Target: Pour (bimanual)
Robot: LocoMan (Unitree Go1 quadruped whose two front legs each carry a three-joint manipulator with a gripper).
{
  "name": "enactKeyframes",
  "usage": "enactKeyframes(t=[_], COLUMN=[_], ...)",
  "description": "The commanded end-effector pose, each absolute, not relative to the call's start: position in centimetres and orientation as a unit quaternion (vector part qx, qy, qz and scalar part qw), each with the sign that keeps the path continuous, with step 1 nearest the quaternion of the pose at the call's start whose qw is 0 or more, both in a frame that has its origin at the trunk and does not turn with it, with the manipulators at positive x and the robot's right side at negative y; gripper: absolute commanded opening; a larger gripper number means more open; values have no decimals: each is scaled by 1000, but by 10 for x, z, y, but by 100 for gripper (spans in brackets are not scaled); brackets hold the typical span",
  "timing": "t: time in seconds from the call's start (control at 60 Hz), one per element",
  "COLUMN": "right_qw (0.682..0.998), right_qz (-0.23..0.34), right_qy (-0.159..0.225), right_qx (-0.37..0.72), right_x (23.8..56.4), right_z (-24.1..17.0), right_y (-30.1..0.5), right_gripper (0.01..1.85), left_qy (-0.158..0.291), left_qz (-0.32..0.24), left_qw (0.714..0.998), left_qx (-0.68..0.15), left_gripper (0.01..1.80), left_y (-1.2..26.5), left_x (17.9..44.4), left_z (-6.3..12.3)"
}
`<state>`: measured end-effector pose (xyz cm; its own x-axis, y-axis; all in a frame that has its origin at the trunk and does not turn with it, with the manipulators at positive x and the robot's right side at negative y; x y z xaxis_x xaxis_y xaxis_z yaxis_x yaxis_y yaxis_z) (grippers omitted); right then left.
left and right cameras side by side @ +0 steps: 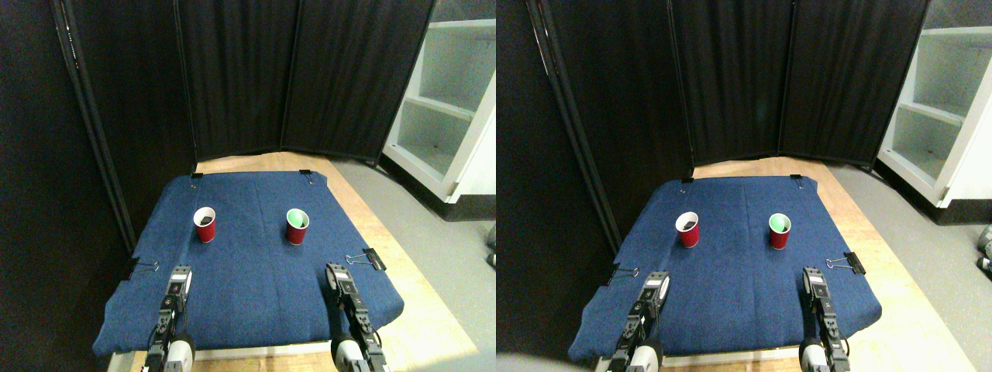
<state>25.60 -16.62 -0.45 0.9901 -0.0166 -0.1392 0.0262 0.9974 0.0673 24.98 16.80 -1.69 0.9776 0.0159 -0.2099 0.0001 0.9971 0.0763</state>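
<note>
Two red cups stand upright on the blue cloth (248, 271). The left cup (204, 224) has a white inside with something dark in it. The right cup (297, 226) has a green inside, and I cannot tell what it holds. My left gripper (180, 273) sits low over the cloth, below and slightly left of the left cup, well apart from it. My right gripper (337, 271) hovers below and to the right of the right cup, also apart. Neither gripper holds anything.
The cloth is clipped to a wooden board (418, 310) with black binder clips (372, 259). Black folding screens (310, 77) close off the back and left. A white shelf unit (449, 116) stands at the right on grey floor.
</note>
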Motion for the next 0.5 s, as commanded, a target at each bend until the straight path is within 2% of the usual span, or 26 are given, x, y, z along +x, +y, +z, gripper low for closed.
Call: enactKeyframes(t=[0.017, 0.4, 0.45, 0.5], right_qw=[998, 998, 998, 998], right_qz=[-9, -9, -2, 3], right_qy=[57, 60, 54, 45], right_qx=[30, 26, 28, 36], right_x=[257, 257, 257, 258], right_z=[-1, 1, 1, 1], right_y=[-166, -165, -164, -164], right_gripper=[18, 21, 21, 19], left_qy=[84, 104, 108, 108], left_qz=[1, -12, -13, -6], left_qw=[996, 993, 993, 993], left_qx=[41, 53, 44, 40], left_gripper=[1, 3, 46, 73], left_y=[167, 167, 167, 166], left_x=[251, 250, 250, 250], left_z=[-12, -9, -8, -7])
